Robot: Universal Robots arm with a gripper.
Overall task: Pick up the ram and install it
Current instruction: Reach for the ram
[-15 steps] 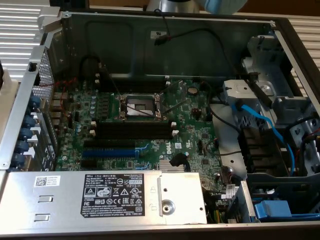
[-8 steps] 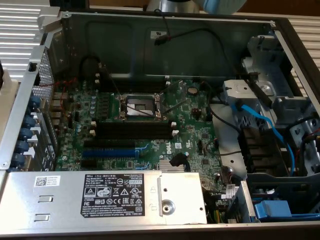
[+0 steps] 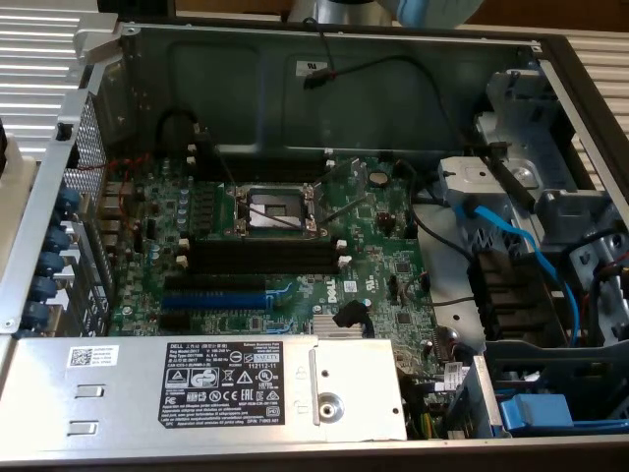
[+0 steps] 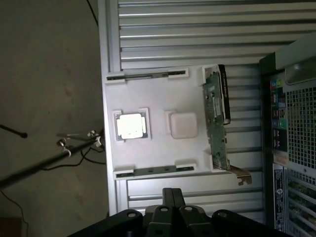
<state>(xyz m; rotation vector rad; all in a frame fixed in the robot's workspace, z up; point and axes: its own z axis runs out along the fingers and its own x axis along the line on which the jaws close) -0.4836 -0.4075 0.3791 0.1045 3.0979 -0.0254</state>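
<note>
My gripper point(image 4: 171, 191) hangs above a white parts tray point(image 4: 158, 98) with its two black fingers pressed together and nothing between them. The ram point(image 4: 154, 171), a long thin dark stick, stands on edge in the tray slot closest to my fingertips. A second stick like it point(image 4: 146, 75) sits in the slot at the tray's opposite side. In the exterior view the open computer case shows the green motherboard point(image 3: 373, 246) with its black memory slots point(image 3: 260, 254) empty.
The tray also holds a square processor chip point(image 4: 131, 125), a white square block point(image 4: 183, 125) and a green expansion card point(image 4: 217, 118) on edge. The case's perforated wall point(image 4: 296, 123) stands beside the tray. On the motherboard are the processor socket point(image 3: 273, 208) and a blue expansion slot point(image 3: 214, 292); the power supply point(image 3: 216, 383) is the labelled silver box at the case's front edge.
</note>
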